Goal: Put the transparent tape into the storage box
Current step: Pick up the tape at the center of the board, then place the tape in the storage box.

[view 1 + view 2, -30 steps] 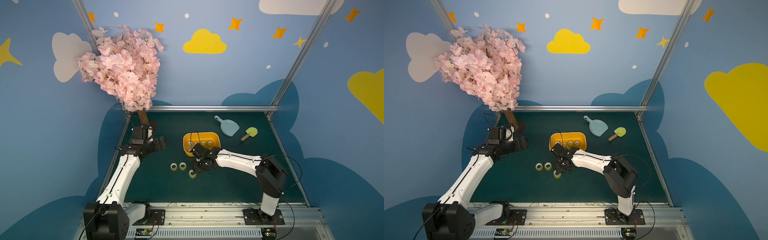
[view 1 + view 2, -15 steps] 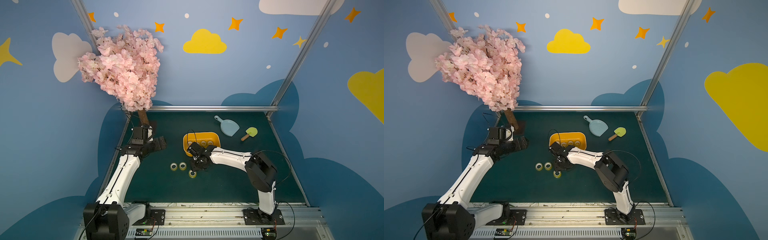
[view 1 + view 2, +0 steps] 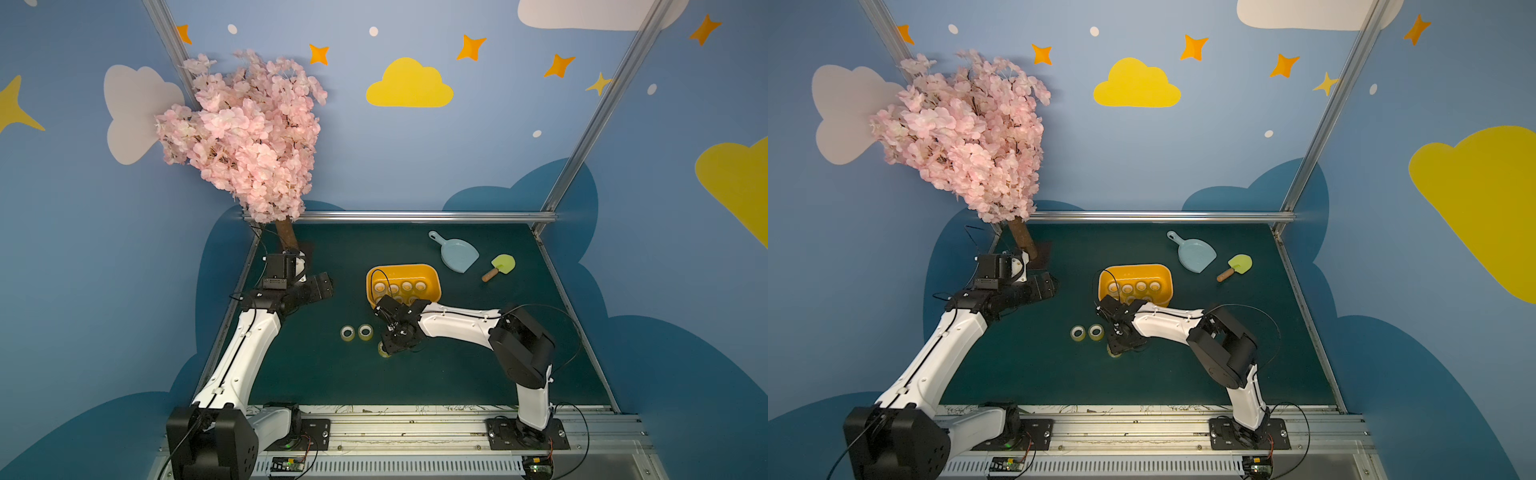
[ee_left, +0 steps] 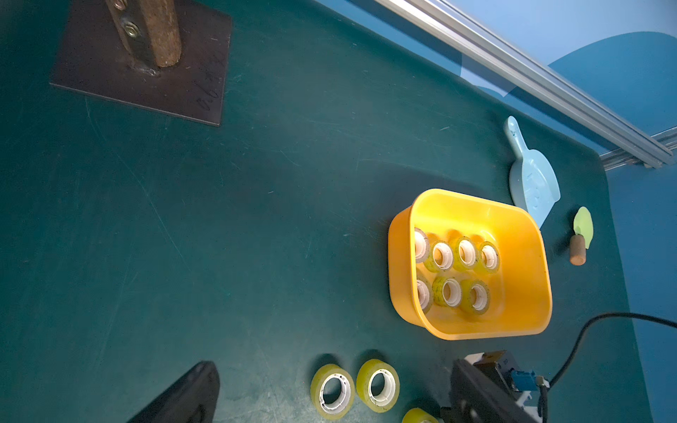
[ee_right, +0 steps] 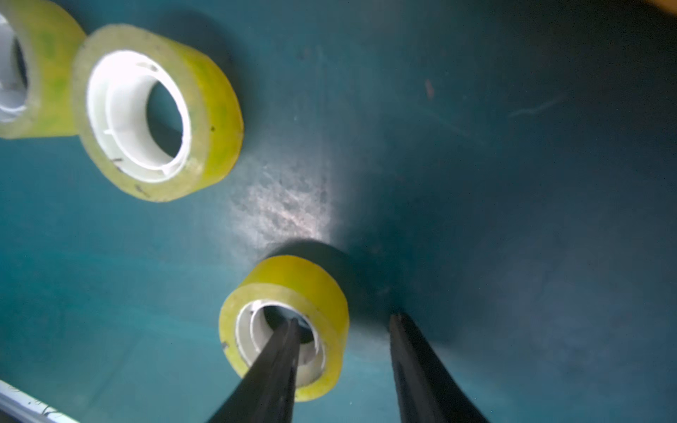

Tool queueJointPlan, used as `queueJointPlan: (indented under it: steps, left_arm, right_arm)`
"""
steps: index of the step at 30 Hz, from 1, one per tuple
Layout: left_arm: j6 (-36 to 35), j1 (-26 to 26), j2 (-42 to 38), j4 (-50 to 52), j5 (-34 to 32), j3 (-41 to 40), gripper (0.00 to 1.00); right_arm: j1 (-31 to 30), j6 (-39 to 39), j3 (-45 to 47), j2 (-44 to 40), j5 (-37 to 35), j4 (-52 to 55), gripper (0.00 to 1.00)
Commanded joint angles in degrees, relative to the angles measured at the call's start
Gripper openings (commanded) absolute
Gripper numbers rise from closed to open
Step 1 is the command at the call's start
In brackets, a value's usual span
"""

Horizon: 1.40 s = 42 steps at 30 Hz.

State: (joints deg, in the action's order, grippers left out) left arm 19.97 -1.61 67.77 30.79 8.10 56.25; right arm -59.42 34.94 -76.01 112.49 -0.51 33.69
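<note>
The right claw [image 5: 344, 318] is down over a transparent tape roll [image 5: 293, 278] lying flat on the green counter [image 5: 513, 183]. One finger [image 5: 282, 351] pokes into the white core. The other sits outside the roll with a sliver of counter showing between it and the tape, so the jaws are apart and nothing's clamped.

That roll is on the robot's side of the storage box [image 3: 405, 271], near it but not touching. One loose roll [image 3: 347, 333] and its neighbour [image 3: 365, 331] lie just beside each other nearby. The box has a bunch of packed rolls [image 4: 467, 252] in it.

The left claw [image 3: 322, 286] hangs over by the tree trunk [image 3: 286, 237], well apart from all that. Both of its fingers show in the wrist view, wide apart, so it's open.
</note>
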Motion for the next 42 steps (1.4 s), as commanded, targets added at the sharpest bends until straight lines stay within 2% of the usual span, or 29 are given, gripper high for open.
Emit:
queueJointPlan:
  steps: [1, 2, 4, 5, 8, 14, 18, 25, 31, 39, 42]
  left_arm:
    - [0.3, 0.2, -1.1, -0.1, 0.5, -0.2, 1.0]
    - [0.3, 0.1, -1.1, 0.0, 0.4, -0.2, 1.0]
    - [0.2, 0.2, -1.1, 0.2, 0.3, 0.0, 1.0]
    - [0.3, 0.1, -1.1, 0.2, 0.3, -0.1, 1.0]
    - [0.2, 0.1, -1.5, 0.0, 0.3, -0.1, 1.0]
    - [0.3, 0.1, -1.4, -0.2, 0.6, -0.3, 1.0]
    - [0.4, 0.1, -1.2, -0.2, 1.0, -0.2, 1.0]
    - [0.4, 0.1, -1.1, -0.2, 1.2, -0.2, 1.0]
    - [0.6, 0.1, -0.6, -0.3, 2.3, 0.0, 1.0]
    - [0.7, -0.1, -1.0, -0.4, 2.6, -0.2, 1.0]
    - [0.7, -0.2, -0.8, -0.4, 2.8, -0.1, 1.0]
  right_arm:
    - [-0.3, 0.6, -0.5, 0.5, -2.5, 2.9, 0.39]
    - [-0.3, 0.4, -0.6, 0.2, -2.8, 3.1, 0.34]
    - [-0.3, -0.3, -0.9, -0.6, -4.0, 4.1, 0.15]
    - [-0.3, -0.6, -1.3, -1.2, -4.5, 4.8, 0.1]
    - [-0.1, -2.7, -2.4, -4.2, -6.1, 7.2, 0.0]
    - [2.9, -7.7, -7.2, -10.8, -8.0, 12.7, 0.0]
    - [7.6, -11.6, -11.3, -11.3, -6.2, 14.0, 0.0]
    - [16.3, -15.0, -23.3, -1.0, -0.2, 17.6, 0.0]
    - [20.6, -15.3, -30.7, 8.7, 3.9, 18.1, 0.0]
    - [23.6, -13.7, -36.2, 16.7, 2.8, 18.2, 0.0]
    - [24.6, -13.2, -38.6, 18.8, 3.4, 18.1, 0.04]
